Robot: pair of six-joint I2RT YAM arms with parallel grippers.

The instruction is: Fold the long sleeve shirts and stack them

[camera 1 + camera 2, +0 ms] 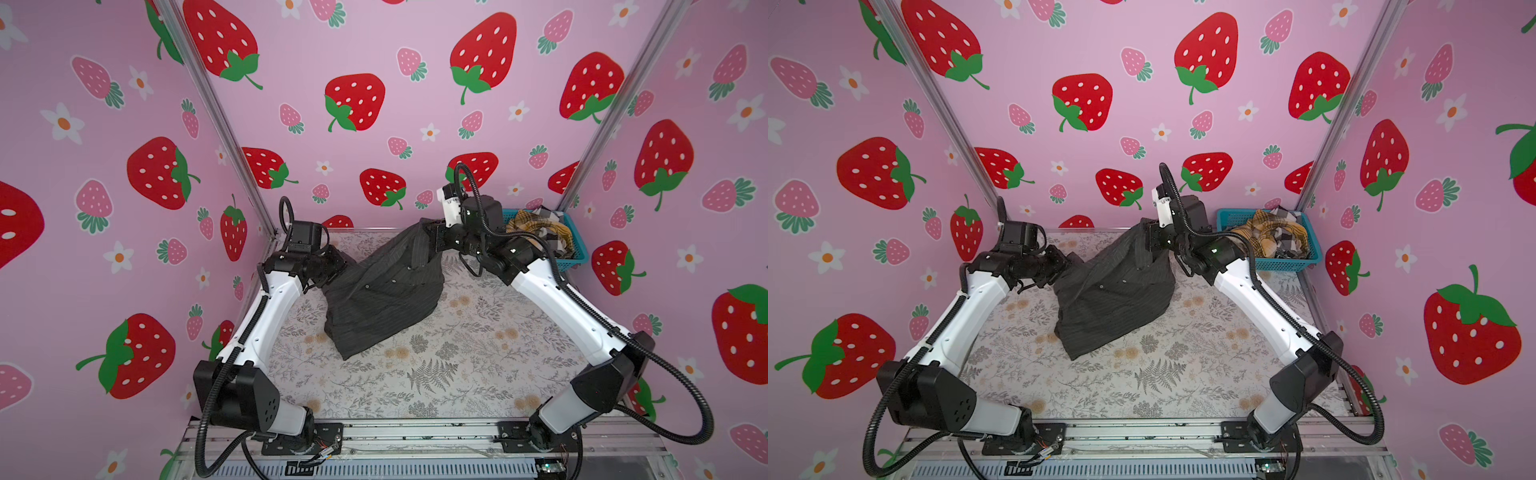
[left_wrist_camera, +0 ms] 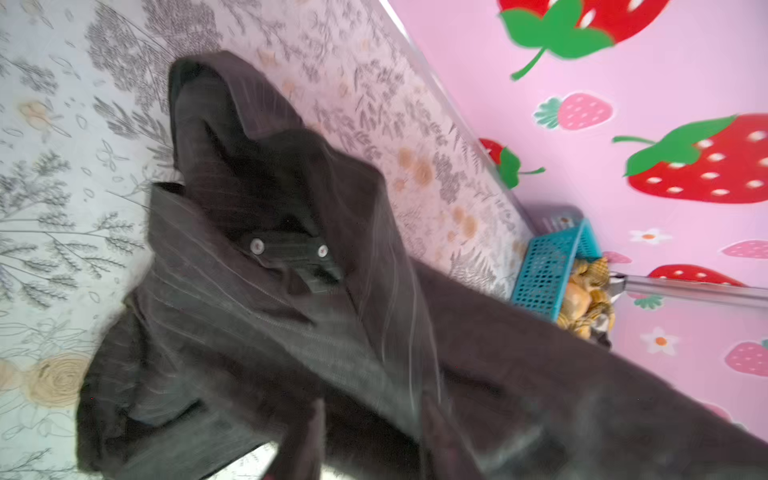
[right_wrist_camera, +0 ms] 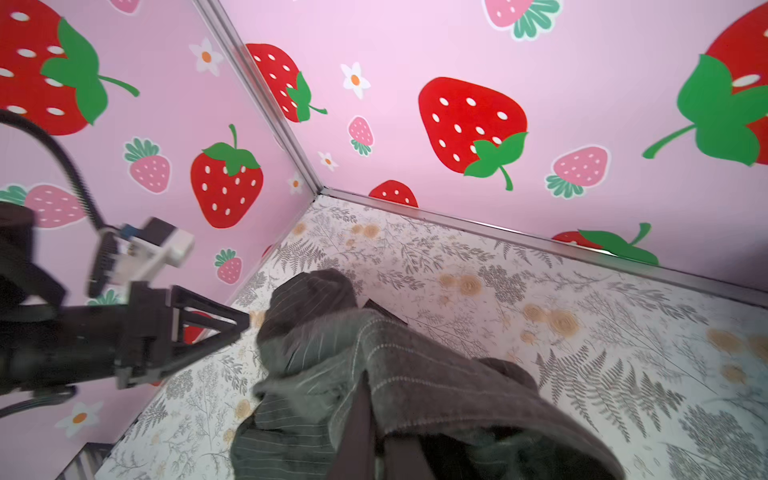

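No fold or stack is completed. The charcoal pinstripe shirt [image 1: 386, 299] is held bunched by the closed fingers of the right gripper [image 1: 432, 237], with its lower part resting on the counter [image 1: 457, 374]. The left gripper [image 1: 338, 264] is at the shirt's edge, and its fingers are partly open. The mustard plaid shirt [image 1: 536, 228] and the check shirt [image 1: 1283, 215] lie in the teal mesh basket [image 1: 577, 251], not yet handled.

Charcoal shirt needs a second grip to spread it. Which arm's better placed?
Left. The right tool is shut on the charcoal shirt, holding its top up. The left tool points at the shirt's near edge, with no clear hold on it.
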